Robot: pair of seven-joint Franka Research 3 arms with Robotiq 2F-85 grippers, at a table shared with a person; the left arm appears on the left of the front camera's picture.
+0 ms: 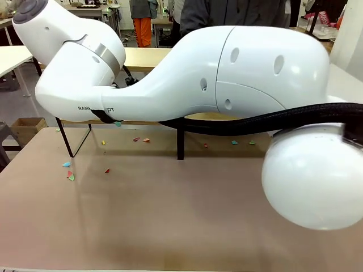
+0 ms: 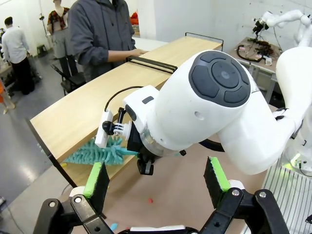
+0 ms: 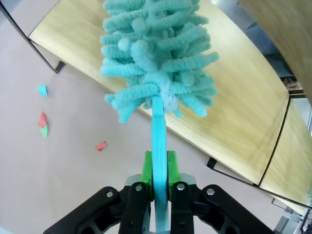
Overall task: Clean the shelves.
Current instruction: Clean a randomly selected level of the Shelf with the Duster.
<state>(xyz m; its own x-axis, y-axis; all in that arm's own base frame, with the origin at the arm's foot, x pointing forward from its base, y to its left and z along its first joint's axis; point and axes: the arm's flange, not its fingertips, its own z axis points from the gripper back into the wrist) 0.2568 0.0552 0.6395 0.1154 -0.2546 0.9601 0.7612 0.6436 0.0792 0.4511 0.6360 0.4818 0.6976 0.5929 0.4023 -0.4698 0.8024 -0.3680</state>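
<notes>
Front view: right arm (image 1: 227, 73) covers most of shelves (image 1: 144, 56) across upper centre of frame; board ends and middle span hidden behind it. Person (image 1: 227, 11) cut off at top edge above chest. Coloured scraps (image 1: 69, 173) on tabletop (image 1: 170, 226), lower left: too small to tell material.
Left wrist view: duster (image 2: 97, 153) handle end hidden behind right arm's wrist, centre. Left fingers (image 2: 95, 180) cut off at bottom edge.
Right wrist view: duster head cropped by top edge, handle end by bottom edge.

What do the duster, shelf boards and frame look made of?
Duster: soft teal chenille or microfibre, judging by its fuzzy nubs; handle looks smooth plastic. Shelf boards: light wood or wood laminate, matte, faint grain. Frame: thin black rods, probably painted metal.
</notes>
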